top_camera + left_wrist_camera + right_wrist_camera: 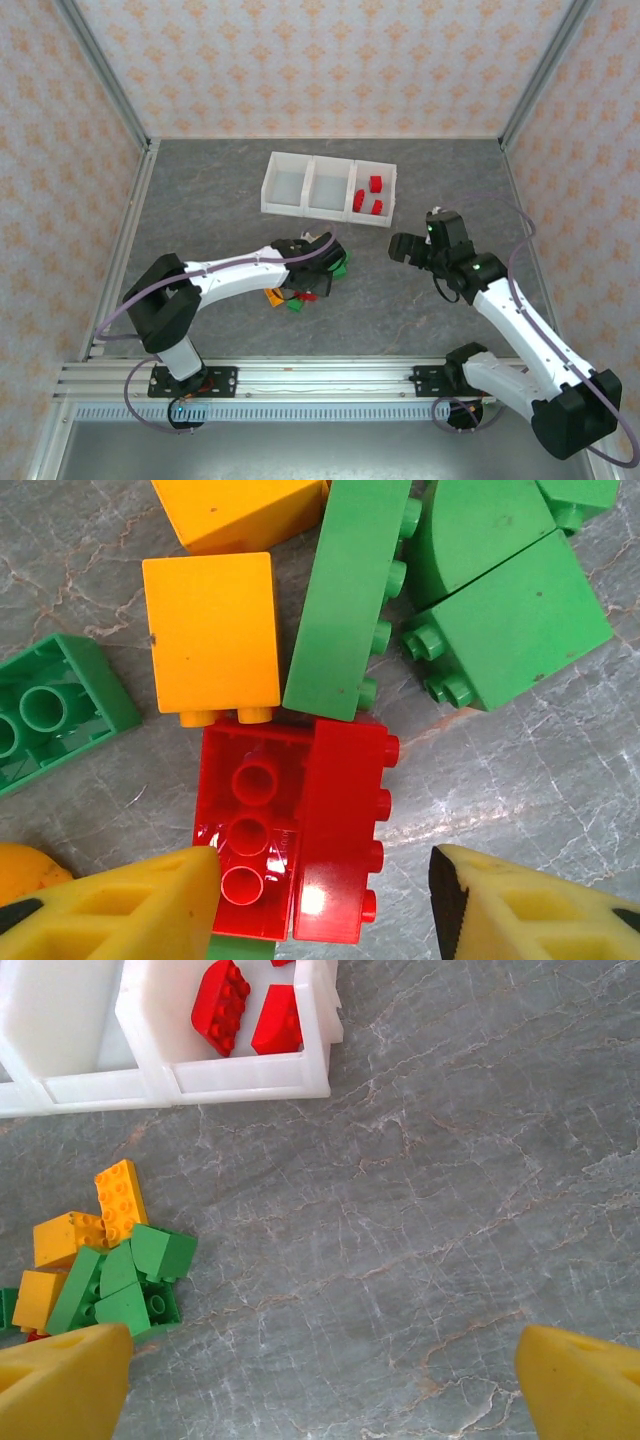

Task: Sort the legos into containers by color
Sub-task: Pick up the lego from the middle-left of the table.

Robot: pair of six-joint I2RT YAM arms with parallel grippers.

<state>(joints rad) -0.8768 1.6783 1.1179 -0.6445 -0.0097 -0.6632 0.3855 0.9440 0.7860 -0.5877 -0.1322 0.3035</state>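
Observation:
Two red legos (pixel 340 830) lie side by side on the table, one with its hollow underside (pixel 245 820) facing me. My left gripper (pixel 323 865) straddles them, open: the left finger (pixel 150 900) is still above the hollow one, while the right finger (pixel 520 910) stands apart from the studs. Orange legos (pixel 210 630) and green legos (pixel 350 600) crowd just beyond. The containers (pixel 308 185) sit at the back, with three red legos (pixel 374 184) in the right compartment. My right gripper (pixel 405 247) hangs open over bare table (pixel 322 1360).
The mixed pile (pixel 110 1260) lies left of the right gripper, in front of the tray (pixel 250 1078). In the top view the left arm (pixel 240 270) reaches over the pile (pixel 295 297). Patterned walls and metal posts ring the table.

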